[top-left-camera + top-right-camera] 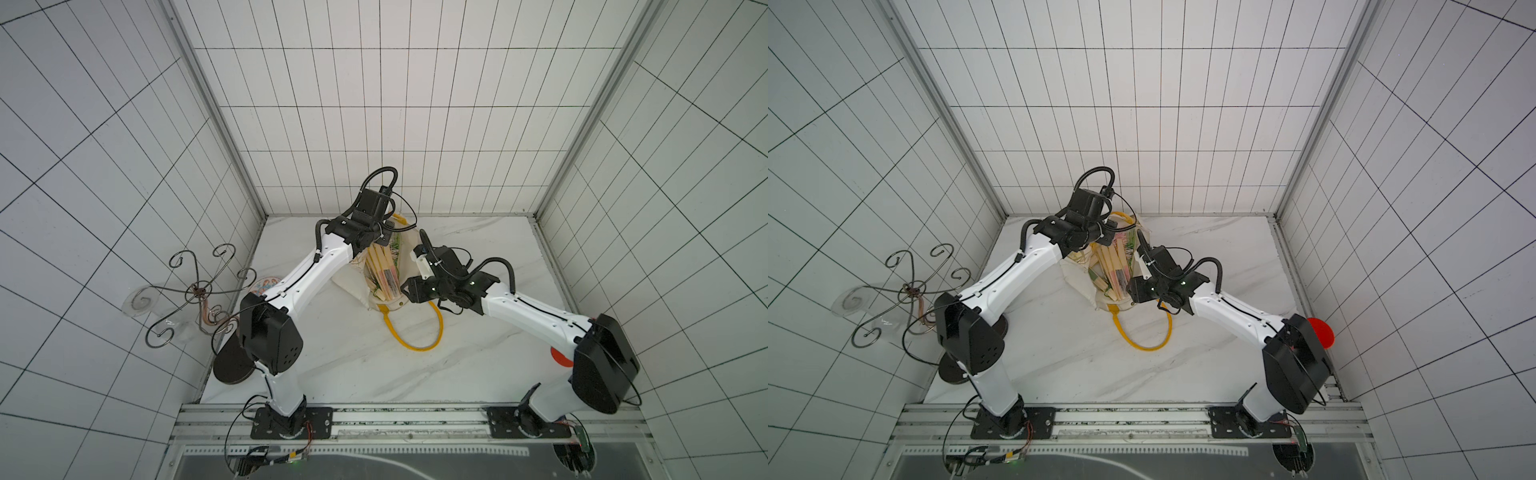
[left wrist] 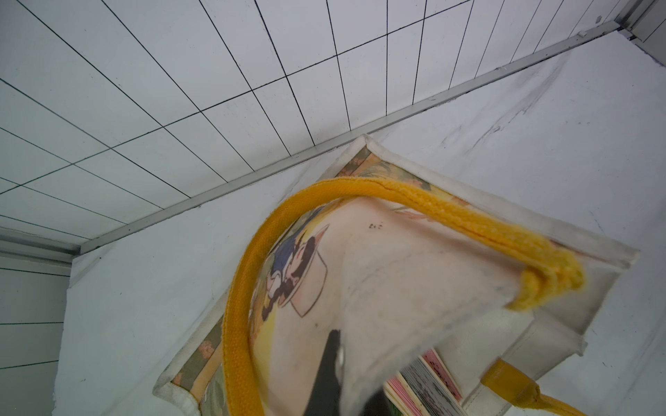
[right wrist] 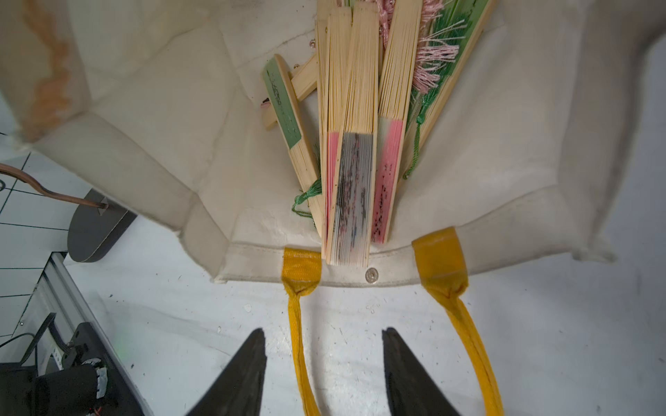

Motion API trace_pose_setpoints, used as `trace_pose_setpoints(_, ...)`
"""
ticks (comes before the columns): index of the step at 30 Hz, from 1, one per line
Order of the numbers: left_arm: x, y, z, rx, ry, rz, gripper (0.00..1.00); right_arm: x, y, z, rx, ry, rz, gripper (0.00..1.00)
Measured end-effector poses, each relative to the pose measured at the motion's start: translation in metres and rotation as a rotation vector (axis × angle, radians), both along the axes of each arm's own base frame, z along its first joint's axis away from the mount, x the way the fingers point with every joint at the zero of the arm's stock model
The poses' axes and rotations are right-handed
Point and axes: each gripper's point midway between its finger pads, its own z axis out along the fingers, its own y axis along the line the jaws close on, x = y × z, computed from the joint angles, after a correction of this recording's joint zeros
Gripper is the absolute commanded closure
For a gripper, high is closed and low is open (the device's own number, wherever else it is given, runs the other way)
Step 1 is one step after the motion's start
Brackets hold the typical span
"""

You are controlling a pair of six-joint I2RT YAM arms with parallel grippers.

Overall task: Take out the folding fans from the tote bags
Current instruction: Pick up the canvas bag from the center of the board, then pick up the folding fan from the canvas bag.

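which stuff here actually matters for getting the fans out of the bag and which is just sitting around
Part of the job:
- folding fans, lying inside the tote bag
- left tool, shut on the bag's raised side
- right tool, open, in front of the bag's mouth

Just lying about:
- scrolled wire stand
- red cup
- patterned plate, partly hidden by the left arm
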Motion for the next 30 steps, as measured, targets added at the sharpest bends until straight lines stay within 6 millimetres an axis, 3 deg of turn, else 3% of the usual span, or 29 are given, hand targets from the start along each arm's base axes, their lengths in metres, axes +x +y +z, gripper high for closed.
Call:
trace_pose_setpoints(7,0.016,0.007,-0.005,-0.058,0.042,0.01,1.0,0.01,0.012,-0.056,-0.063,0.064,0.03,0.37)
trace_pose_setpoints(10,0.017,0.01,-0.006,-0.073,0.055,0.008,1.0,0.016,0.016,-0.07,-0.079,0.087,0.036,0.34)
trace_pose_setpoints(19,0.017,0.007,-0.01,-0.086,0.08,-0.012,1.0,0.051,0.025,-0.067,-0.014,0.098,0.029,0.36)
trace_pose_setpoints(25,0.017,0.005,-0.012,-0.09,0.087,-0.018,1.0,0.062,0.041,-0.061,0.029,0.095,0.055,0.38)
trace_pose_setpoints(30,0.017,0.004,-0.014,-0.09,0.095,-0.021,1.0,0.067,0.047,-0.071,0.033,0.115,0.056,0.4)
